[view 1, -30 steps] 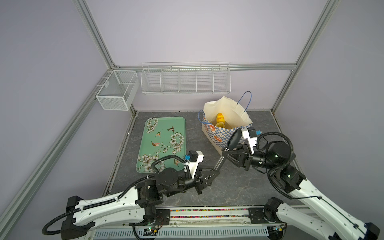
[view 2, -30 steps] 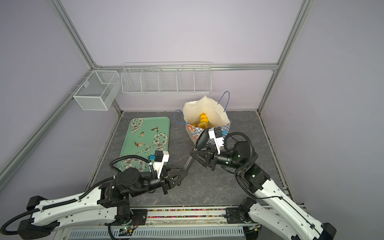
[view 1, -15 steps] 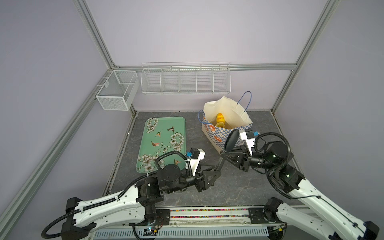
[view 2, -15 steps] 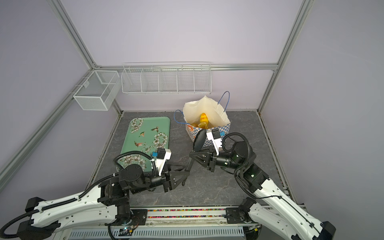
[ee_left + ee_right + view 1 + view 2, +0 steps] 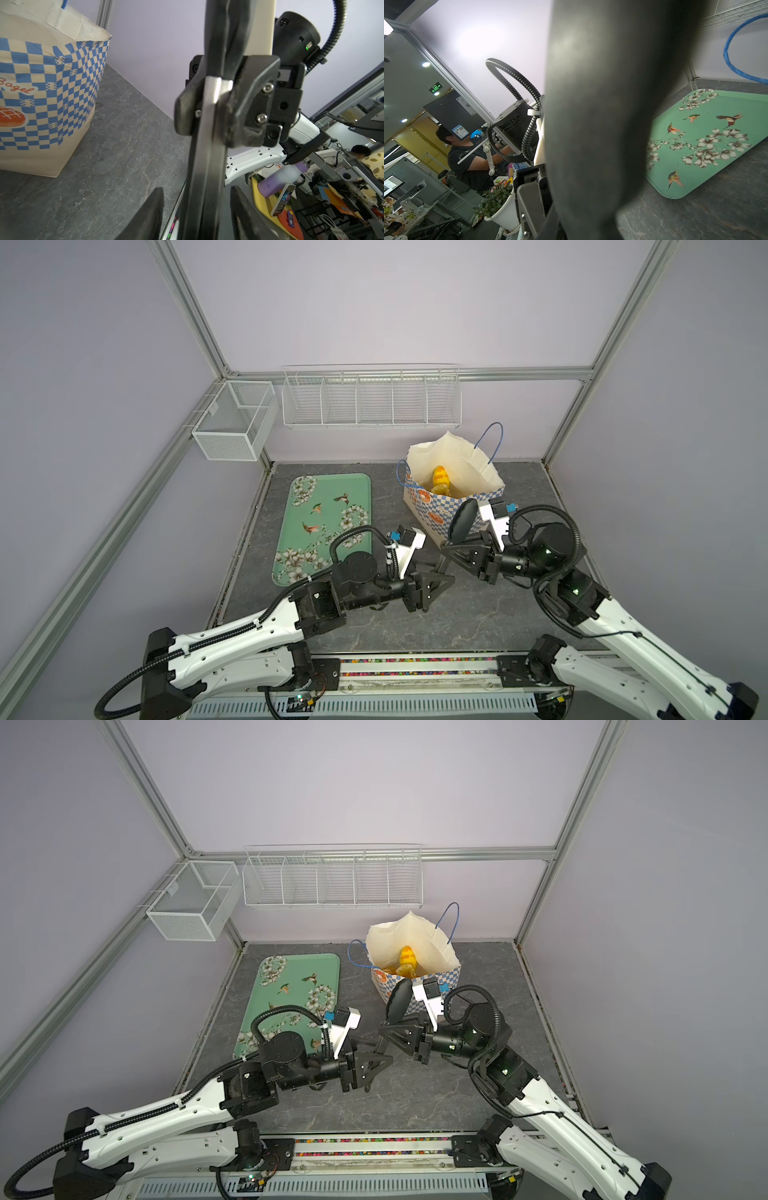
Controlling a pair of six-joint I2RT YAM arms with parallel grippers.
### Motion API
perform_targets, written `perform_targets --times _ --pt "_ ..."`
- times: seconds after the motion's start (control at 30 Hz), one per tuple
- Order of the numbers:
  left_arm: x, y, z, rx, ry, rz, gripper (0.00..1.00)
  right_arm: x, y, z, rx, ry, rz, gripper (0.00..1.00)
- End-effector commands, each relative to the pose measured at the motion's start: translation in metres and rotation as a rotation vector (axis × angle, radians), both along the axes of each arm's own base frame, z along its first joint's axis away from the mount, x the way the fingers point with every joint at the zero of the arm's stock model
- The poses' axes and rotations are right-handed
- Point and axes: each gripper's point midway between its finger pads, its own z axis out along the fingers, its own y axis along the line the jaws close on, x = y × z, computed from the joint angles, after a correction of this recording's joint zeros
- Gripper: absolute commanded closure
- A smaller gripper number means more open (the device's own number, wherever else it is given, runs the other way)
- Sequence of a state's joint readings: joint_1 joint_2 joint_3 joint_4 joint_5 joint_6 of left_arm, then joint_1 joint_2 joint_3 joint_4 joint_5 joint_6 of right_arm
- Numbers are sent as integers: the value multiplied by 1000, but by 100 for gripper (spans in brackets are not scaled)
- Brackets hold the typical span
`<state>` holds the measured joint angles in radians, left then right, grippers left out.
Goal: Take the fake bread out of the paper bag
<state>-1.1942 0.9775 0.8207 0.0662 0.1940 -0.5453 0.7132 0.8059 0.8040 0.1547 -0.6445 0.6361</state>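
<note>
R fingers (image 5: pixel 255 93) clamp tongs (image 5: pixel 207 149); L fingers (image 5: pixel 149 216) part-open astride handle; bread (image 5: pixel 439 477) in bag (image 5: pixel 419 510).

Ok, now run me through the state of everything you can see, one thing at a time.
paper bag: upright, mouth open.
fake bread: inside the bag, none out.
tray: lying flat, nothing on it.
tongs: held, arms squeezed together.
right gripper: shut on the tongs.
left gripper: open, straddling the tongs' handle.
wire rack: hung on the back wall, empty.
mesh basket: hung on the wall, empty.
</note>
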Motion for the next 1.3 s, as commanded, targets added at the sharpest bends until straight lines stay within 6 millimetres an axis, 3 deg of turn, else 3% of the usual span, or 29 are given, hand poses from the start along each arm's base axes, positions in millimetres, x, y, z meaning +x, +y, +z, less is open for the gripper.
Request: perform_targets --times 0.0,0.07,0.1,0.13,0.2,0.3,0.37,0.57,0.63,0.73,0.87,1.0,1.27 --pt "-1 -4 17 -55 9 -30 72 -3 -3 21 54 -54 1 93" --pt "2 -3 16 -60 16 -21 93 -2 -3 22 50 -56 -5 90" --pt "5 -2 15 -61 21 -11 100 0 -3 20 36 -54 -18 81" --pt "7 1 14 -63 24 1 100 4 -5 19 8 -49 -46 66" --pt "15 8 12 -47 37 50 100 15 -13 16 -92 -53 -142 46" --pt "29 27 2 20 53 165 100 40 -42 5 -310 -75 -358 24" --pt "37 44 -6 82 58 254 100 56 -65 2 -443 -89 -485 20" --pt "65 114 -51 347 74 573 100 119 -166 -11 -914 -13 -935 11" --pt "71 134 -66 446 69 649 100 134 -190 -13 -1043 9 -1019 9" --pt "74 153 -84 563 50 713 100 156 -206 -17 -1119 66 -1055 7" --pt "79 170 -103 717 25 767 100 183 -211 -28 -1139 141 -1049 5" --pt "76 186 -123 827 46 795 100 215 -200 -44 -1119 222 -982 4" --pt "72 197 -142 817 89 814 100 259 -187 -62 -1141 315 -902 4"
